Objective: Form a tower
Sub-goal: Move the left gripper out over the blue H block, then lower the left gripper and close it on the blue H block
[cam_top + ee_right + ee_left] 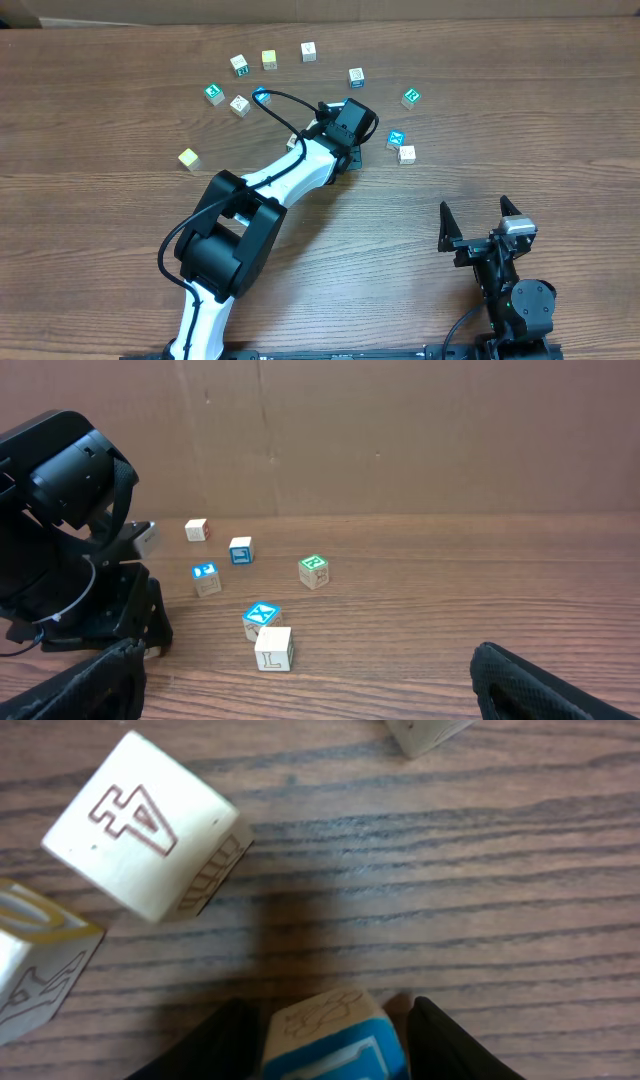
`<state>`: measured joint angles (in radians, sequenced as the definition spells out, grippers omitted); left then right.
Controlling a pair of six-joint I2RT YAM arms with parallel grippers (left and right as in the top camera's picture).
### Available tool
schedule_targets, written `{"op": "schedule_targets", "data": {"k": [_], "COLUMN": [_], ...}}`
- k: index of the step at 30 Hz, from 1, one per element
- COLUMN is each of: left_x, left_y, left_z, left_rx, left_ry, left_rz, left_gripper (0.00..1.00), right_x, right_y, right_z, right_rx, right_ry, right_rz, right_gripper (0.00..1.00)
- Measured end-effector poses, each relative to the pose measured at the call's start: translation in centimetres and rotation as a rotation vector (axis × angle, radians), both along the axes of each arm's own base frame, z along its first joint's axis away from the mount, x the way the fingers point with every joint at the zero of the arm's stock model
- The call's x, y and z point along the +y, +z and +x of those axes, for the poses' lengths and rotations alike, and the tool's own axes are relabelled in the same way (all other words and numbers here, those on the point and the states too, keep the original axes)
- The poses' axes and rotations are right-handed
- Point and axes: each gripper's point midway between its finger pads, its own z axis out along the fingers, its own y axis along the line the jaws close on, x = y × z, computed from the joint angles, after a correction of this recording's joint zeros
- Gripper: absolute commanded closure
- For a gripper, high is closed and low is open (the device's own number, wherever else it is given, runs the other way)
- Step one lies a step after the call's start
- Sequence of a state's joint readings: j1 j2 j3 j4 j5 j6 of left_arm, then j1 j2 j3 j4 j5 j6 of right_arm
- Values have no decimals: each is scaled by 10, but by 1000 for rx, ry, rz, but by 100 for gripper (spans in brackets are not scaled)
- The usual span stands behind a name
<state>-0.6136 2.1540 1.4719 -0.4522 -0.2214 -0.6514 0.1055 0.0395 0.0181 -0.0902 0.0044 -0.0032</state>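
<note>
One blue-faced cube (325,1035) sits between the fingers of the left hand (330,1008), out at the far middle of the desk (120,230). The black fingers stand close on either side of it. The left one looks to be against the wood and the right one a sliver off, so I cannot tell whether the cube is truly clamped. The right hand (475,207) waits at the near right with its fingers wide apart and nothing between them.

As for the tower, no stack shows in any view. Every cube I can see lies singly, scattered in an arc along the far side, so I judge the building barely begun. The cube in the left hand rests on the desk, not on another.

To do this step well, the fingers should meet two opposite flat faces squarely, with the cube centred so it does not twist as they bite. The lift wants to go straight up, since the cube marked 4 (140,825) lies near on the far left and a sideways drag could knock it. After that, the cube needs setting down flat with its edges lined up.
</note>
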Motion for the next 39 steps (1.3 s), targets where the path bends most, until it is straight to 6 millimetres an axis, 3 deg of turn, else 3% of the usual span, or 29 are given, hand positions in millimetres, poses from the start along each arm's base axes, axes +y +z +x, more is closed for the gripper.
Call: {"op": "schedule_targets", "data": {"k": [7,12,30,39], "left_x": [1,-2,1,10], "left_y": [1,7,14,40], "left_z": [-2,4,1,-7], "left_rx": [5,-22,-17,-11], "left_ry": [-4,-9,-11,-8], "left_rz": [7,-9,1,6], "left_gripper": [39,53,62,67], "right_x": [0,0,0,0], "right_y": [0,0,0,0], "right_z": [0,0,0,0], "right_rx": [0,0,0,0], "right_ry": [1,0,0,0], "right_rz": [0,0,0,0], "right_gripper": [0,0,0,0]}}
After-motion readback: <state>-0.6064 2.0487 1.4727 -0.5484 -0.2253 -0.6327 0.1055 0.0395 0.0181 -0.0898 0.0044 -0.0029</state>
